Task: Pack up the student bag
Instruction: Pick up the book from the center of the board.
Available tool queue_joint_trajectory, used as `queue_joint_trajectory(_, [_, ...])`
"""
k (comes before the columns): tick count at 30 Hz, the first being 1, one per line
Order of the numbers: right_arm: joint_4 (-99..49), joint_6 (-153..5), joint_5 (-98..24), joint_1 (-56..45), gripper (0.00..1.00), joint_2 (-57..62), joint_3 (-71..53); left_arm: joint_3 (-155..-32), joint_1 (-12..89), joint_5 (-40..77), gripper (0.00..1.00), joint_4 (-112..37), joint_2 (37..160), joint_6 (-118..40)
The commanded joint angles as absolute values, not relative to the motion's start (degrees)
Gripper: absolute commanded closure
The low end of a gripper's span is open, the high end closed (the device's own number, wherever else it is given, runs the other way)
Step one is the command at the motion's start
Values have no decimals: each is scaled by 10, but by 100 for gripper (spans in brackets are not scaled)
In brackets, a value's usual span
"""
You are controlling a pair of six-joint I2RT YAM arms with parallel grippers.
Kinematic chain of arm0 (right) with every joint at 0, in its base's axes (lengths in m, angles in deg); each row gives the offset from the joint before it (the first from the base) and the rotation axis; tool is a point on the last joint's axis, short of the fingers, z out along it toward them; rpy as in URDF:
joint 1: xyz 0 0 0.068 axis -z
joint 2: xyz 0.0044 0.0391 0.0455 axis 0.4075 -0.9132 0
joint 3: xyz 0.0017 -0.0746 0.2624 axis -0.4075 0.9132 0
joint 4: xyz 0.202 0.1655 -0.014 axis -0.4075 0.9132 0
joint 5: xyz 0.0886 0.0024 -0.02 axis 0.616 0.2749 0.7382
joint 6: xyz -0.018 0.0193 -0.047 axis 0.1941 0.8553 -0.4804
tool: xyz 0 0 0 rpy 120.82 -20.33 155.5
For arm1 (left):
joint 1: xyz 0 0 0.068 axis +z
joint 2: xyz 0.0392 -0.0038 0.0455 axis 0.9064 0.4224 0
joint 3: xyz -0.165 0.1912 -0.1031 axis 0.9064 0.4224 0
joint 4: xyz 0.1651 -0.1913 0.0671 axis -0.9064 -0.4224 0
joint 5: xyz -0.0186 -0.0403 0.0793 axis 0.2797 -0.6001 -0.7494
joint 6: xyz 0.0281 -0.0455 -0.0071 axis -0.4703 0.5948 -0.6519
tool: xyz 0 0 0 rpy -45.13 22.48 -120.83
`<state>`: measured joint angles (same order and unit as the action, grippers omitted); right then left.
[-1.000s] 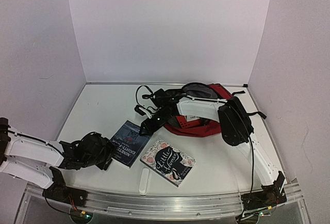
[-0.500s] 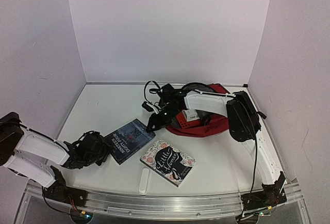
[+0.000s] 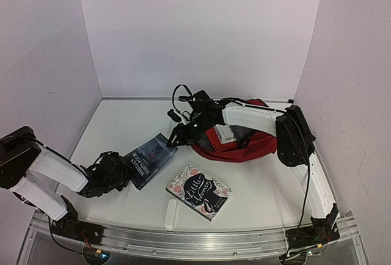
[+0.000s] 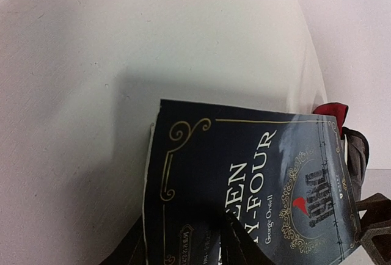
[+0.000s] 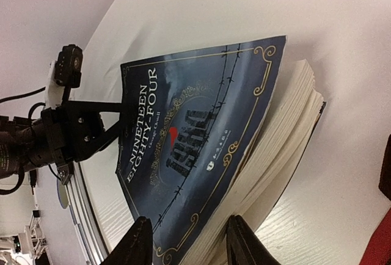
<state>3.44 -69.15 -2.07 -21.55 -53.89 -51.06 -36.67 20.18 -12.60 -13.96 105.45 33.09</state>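
Packing unfinished: left pincer (image 3: pixel 124 168) grips dark book (image 3: pixel 149 157); right pincer (image 5: pixel 189 243) straddles its corner, grip unclear; floral book (image 3: pixel 198 192) waits on surface (image 3: pixel 122 124); student bag (image 3: pixel 250 148) lies open.

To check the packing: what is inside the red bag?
One pale printed item shows inside the bag. The right arm covers the rest of its inside.

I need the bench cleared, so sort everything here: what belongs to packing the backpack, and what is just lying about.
In use: backpack; dark blue book, with the left claw and right claw at its ends.
Lying about for now: flowered book; white stick near the front edge.
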Motion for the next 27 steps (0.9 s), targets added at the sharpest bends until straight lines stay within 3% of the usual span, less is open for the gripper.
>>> queue_joint_trajectory(1, [11, -667, 38, -263, 69, -535, -486, -390, 197, -17, 62, -75, 1099, 321])
queue_joint_trajectory(7, [14, -676, 17, -260, 99, -506, -491, -419, 197, -9, 63, -65, 1101, 270])
queue_joint_trajectory(18, [21, -703, -9, -208, 100, -445, -524, -579, 199, 36, 65, -91, 1156, 118])
queue_joint_trajectory(27, [20, -763, -91, -130, 100, -377, -404, -685, 242, 136, 59, -18, 1304, 123])
